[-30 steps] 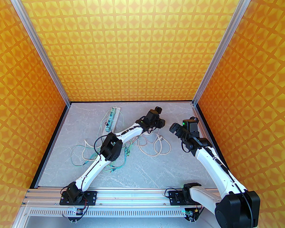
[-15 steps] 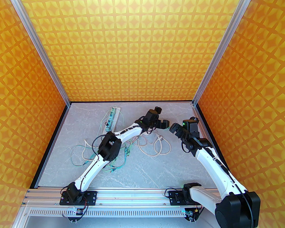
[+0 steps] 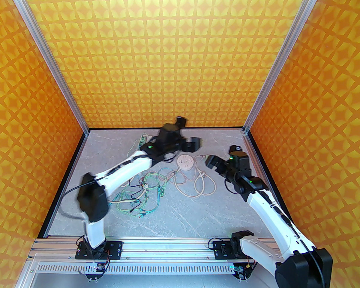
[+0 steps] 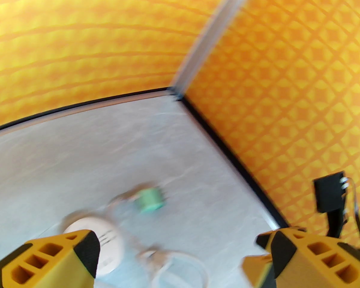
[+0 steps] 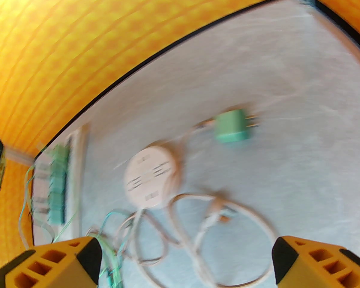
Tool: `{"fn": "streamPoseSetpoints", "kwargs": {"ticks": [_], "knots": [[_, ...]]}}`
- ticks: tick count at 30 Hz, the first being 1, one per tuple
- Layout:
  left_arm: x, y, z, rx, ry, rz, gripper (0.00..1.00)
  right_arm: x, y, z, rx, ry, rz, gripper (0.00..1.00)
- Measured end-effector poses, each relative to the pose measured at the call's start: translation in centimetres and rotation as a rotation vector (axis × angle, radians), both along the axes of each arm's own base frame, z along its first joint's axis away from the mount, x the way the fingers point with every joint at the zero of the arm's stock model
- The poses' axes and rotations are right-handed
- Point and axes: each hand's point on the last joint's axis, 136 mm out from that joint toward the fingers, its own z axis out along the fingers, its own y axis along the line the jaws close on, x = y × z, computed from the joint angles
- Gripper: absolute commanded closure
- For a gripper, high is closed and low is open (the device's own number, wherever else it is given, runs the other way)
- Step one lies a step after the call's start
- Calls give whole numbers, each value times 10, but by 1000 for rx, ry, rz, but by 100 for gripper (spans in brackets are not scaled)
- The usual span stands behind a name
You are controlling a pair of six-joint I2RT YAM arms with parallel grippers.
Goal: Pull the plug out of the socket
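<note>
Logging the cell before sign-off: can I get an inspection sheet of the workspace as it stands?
Surface: grey marbled table, no spills seen.
Job's things: green plug lies loose on the table, prongs bare; power strip at far left carries green blocks, blurred.
Clutter: round pinkish disc beside the plug.
Grippers: left gripper and right gripper both open, empty.
Cables: green tangle; cream loops.
Surroundings: orange patterned walls, aluminium frame posts.
</note>
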Motion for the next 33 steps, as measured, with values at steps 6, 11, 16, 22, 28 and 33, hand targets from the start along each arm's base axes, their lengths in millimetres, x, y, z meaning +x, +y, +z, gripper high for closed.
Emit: {"fn": "streamPoseSetpoints", "kwargs": {"ticks": [6, 11, 16, 22, 28, 33], "knots": [[8, 126, -56, 113, 100, 219, 1, 4, 68, 9, 0, -20, 175, 2], [1, 199, -62, 129, 115, 360, 1, 19, 127, 7, -19, -12, 283, 1], [6, 246, -72, 90, 149, 490, 1, 42, 166, -6, -39, 10, 326, 2], [22, 285, -106, 62, 236, 615, 1, 66, 191, -20, -57, 44, 341, 2], [34, 314, -145, -47, 301, 657, 1, 65, 191, -26, -66, 64, 347, 1], [35, 292, -185, -143, 372, 560, 1, 63, 195, -25, -45, 68, 366, 2]]}}
